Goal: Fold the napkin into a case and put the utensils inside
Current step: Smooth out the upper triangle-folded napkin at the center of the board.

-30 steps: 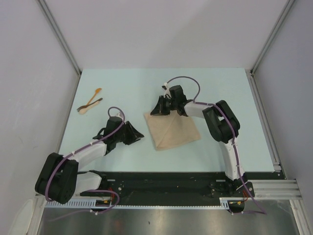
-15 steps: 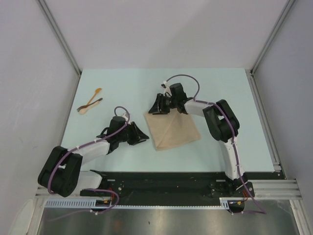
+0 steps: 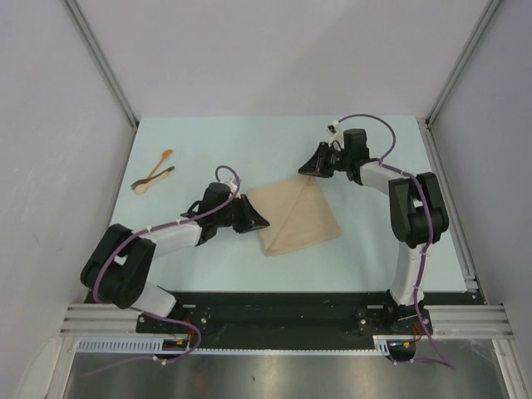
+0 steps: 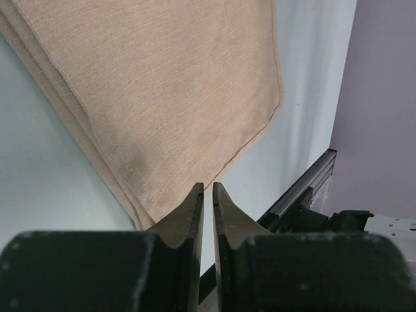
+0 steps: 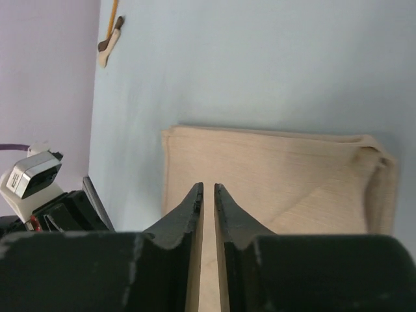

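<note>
The beige napkin [image 3: 296,218] lies folded into a flat four-sided shape at mid-table. It also shows in the left wrist view [image 4: 162,97] and the right wrist view [image 5: 273,175], where a diagonal fold and a bunched right corner show. My left gripper [image 3: 259,223] is shut and low at the napkin's left edge, with its tips [image 4: 208,188] over the cloth's edge. My right gripper [image 3: 306,169] is shut just beyond the napkin's far corner, its tips [image 5: 208,188] over the cloth; nothing visibly pinched. The utensils [image 3: 154,173], an orange-tan spoon and a darker piece, lie crossed at the far left, also in the right wrist view [image 5: 110,36].
The pale table [image 3: 208,141] is bounded by grey walls and metal rails at the left [image 3: 104,58] and right [image 3: 449,191]. A black base plate [image 3: 274,312] runs along the near edge.
My left gripper has moved right to the napkin's left edge. My right gripper has swung right and back from the napkin's upper left. The napkin's far corner now shows.
</note>
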Robot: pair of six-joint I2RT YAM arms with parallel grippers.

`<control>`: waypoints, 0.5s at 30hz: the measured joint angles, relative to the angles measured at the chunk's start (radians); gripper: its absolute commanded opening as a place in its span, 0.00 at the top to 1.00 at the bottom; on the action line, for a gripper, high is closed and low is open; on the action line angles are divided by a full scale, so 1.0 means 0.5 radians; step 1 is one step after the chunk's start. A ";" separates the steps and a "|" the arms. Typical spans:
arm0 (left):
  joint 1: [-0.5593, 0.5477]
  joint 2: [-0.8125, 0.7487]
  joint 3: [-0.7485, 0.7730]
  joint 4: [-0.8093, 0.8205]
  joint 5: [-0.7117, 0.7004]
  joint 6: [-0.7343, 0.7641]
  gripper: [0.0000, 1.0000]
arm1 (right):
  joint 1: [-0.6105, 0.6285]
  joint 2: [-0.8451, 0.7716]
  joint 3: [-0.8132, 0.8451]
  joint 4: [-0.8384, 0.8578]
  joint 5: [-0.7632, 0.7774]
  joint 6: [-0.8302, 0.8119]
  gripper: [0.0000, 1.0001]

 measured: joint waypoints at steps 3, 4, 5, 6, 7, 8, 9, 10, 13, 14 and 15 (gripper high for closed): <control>-0.012 0.077 0.001 0.033 0.015 -0.001 0.89 | -0.055 0.105 -0.008 0.040 -0.043 0.002 0.88; -0.014 0.096 -0.002 0.042 0.023 0.000 0.90 | -0.060 0.148 -0.008 0.065 -0.064 0.005 0.89; -0.015 0.108 -0.007 0.051 0.032 0.000 0.90 | -0.062 0.187 -0.008 0.084 -0.085 0.015 0.90; -0.017 0.115 -0.014 0.063 0.037 -0.001 0.91 | -0.065 0.225 -0.008 0.100 -0.108 0.028 0.89; -0.022 0.119 -0.028 0.079 0.038 0.000 0.91 | -0.070 0.259 -0.008 0.121 -0.121 0.040 0.89; -0.030 0.119 -0.043 0.093 0.041 0.000 0.91 | -0.072 0.286 -0.008 0.140 -0.135 0.053 0.90; -0.037 0.119 -0.058 0.105 0.043 0.000 0.91 | -0.073 0.305 -0.008 0.155 -0.147 0.061 0.89; -0.048 0.119 -0.079 0.124 0.047 -0.001 0.91 | -0.077 0.321 -0.008 0.167 -0.157 0.069 0.90; -0.065 0.119 -0.159 0.193 0.072 -0.003 0.91 | -0.097 0.344 -0.007 0.198 -0.173 0.084 0.90; -0.067 0.119 -0.193 0.212 0.081 -0.004 0.91 | -0.106 0.347 -0.007 0.211 -0.181 0.091 0.90; -0.069 0.119 -0.227 0.230 0.088 -0.005 0.91 | -0.114 0.350 -0.007 0.227 -0.187 0.097 0.90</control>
